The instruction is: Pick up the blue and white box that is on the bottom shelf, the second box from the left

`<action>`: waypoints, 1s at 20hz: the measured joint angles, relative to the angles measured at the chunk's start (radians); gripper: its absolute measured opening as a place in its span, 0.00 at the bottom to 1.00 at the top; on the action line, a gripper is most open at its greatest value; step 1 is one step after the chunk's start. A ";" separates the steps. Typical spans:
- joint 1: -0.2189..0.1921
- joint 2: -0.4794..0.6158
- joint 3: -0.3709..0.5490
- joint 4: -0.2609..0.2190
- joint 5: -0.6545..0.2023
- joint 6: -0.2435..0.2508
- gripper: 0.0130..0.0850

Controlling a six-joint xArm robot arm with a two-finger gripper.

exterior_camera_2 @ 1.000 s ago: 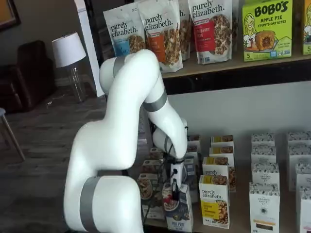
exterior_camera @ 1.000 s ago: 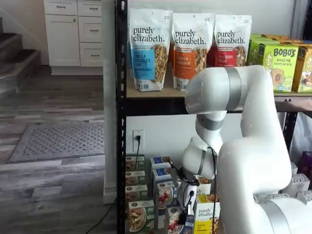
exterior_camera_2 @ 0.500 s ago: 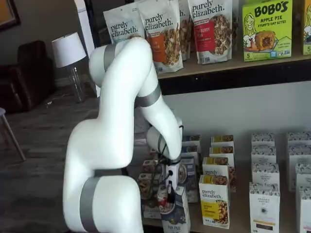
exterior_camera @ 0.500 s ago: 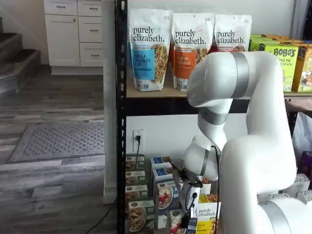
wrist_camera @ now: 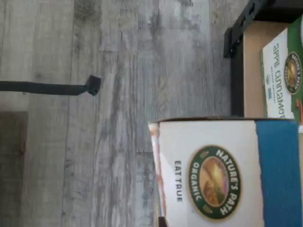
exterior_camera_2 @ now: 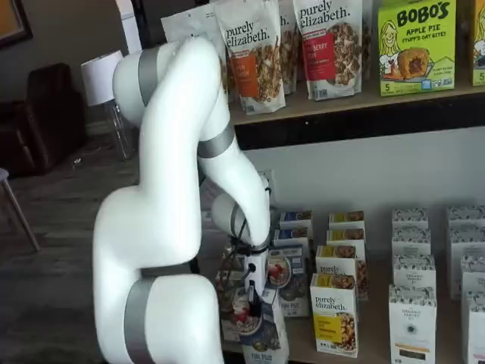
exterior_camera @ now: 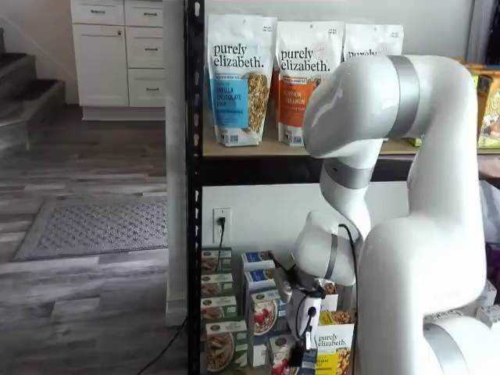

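My gripper is shut on the blue and white box and holds it out in front of the bottom shelf, off its row. In a shelf view the black fingers clamp the box near the frame's lower edge. The wrist view shows the box close up: a white panel with a round "Nature's Path Organic" logo and a blue part, with grey wood floor beyond it. Only a black fingertip shows at the bottom edge of the wrist view.
More blue and white boxes stay in the row behind. Green-trimmed boxes stand beside the black rack post. A yellow-bottomed "purely elizabeth" box and white boxes stand to the right. Granola bags fill the tier above.
The gripper has drawn back from the shelf with the box in it, out of its row. The arm's elbow has swung up and away from the rack.
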 joint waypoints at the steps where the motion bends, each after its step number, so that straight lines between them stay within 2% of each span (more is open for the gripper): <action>1: 0.002 -0.009 0.007 0.004 0.000 -0.001 0.44; 4: 0.010 -0.047 0.038 0.004 0.000 0.008 0.44; 13: 0.021 -0.256 0.170 -0.130 0.064 0.155 0.44; 20: 0.021 -0.380 0.234 -0.189 0.116 0.218 0.44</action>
